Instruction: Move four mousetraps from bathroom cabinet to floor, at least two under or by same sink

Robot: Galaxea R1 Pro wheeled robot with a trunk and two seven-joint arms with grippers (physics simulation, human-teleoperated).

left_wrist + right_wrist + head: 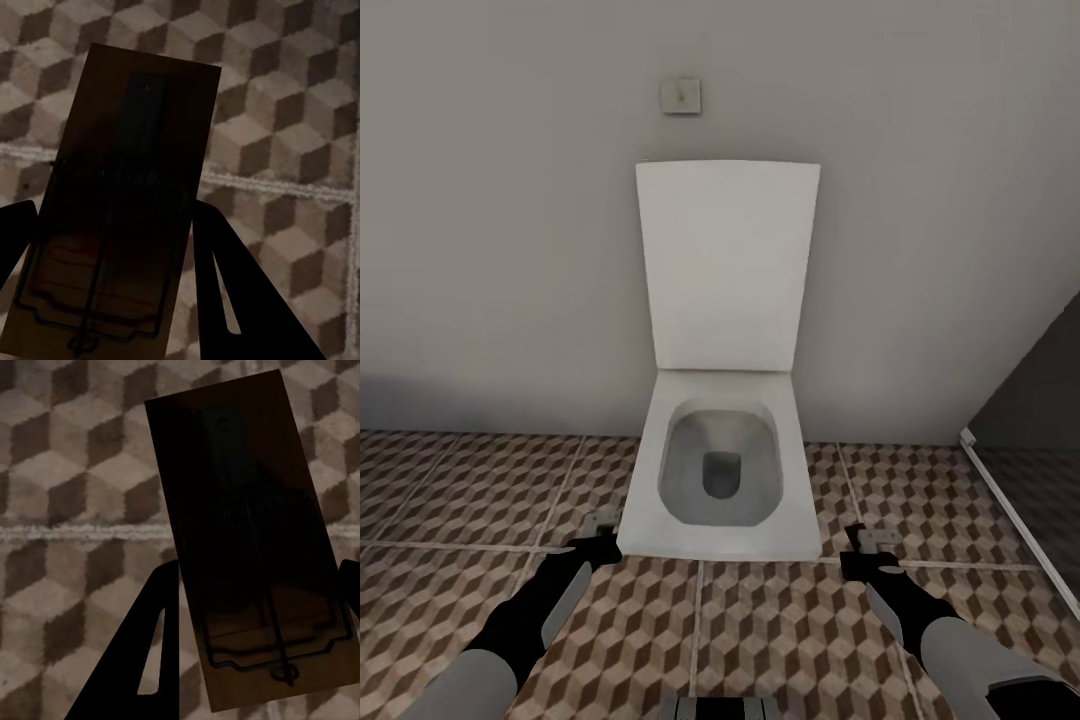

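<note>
Left claw (112, 285) grips mousetrap (124, 202); right claw (247, 645) grips second mousetrap (247, 540); toilet (722, 480) bowl open.

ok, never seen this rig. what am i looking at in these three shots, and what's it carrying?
It's a simulated two-armed wheeled robot in a bathroom. The big picture is from its head camera, looking down at a white toilet with its lid up, standing on the patterned bathroom floor. The left gripper and right gripper reach in from below. The other two pictures come from cameras on each wrist, looking along the fingers. Each gripper holds a flat wooden mousetrap: the left mousetrap and the right mousetrap, both above the tiles.
</note>
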